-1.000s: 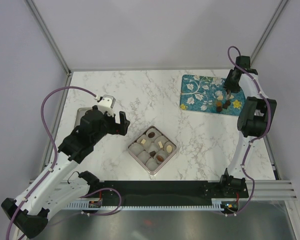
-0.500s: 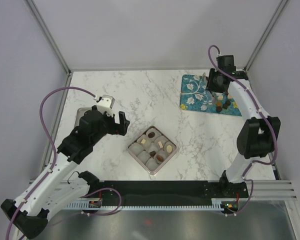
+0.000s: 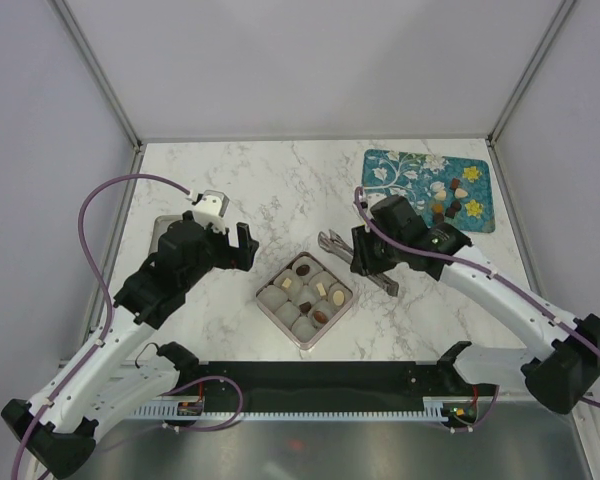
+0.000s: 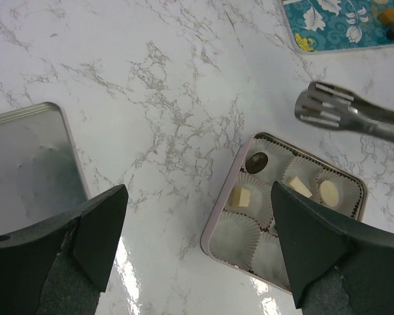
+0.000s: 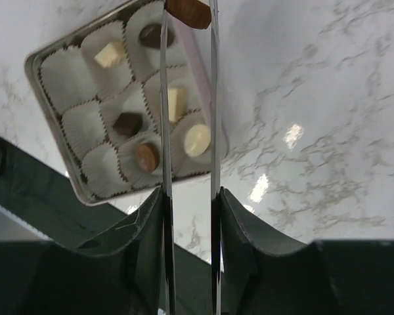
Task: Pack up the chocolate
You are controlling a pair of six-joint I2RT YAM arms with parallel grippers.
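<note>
A square tin (image 3: 264, 297) of pale paper cups holds several chocolates (image 3: 321, 316), dark, brown and cream. More chocolates (image 3: 441, 206) lie on the teal flowered mat (image 3: 395, 180) at the back right. My right gripper (image 3: 368, 255) is shut on metal tongs (image 3: 338, 245). In the right wrist view the tongs (image 5: 212, 98) pinch a brown chocolate (image 5: 187, 12) at their tip, above the tin's (image 5: 31, 65) far edge. My left gripper (image 3: 242, 245) is open and empty, left of the tin. In the left wrist view the gripper (image 4: 198, 190) hangs over the tin's rim (image 4: 217, 216).
The tin's grey lid (image 3: 165, 230) lies at the left, under the left arm, and shows in the left wrist view (image 4: 26, 164). The tongs' tips (image 4: 328, 108) show above the tin there. Bare marble lies between tin and mat.
My right arm has swung from the mat at the back right down and left to the tin, carrying the tongs and a brown chocolate. My left arm has not moved.
</note>
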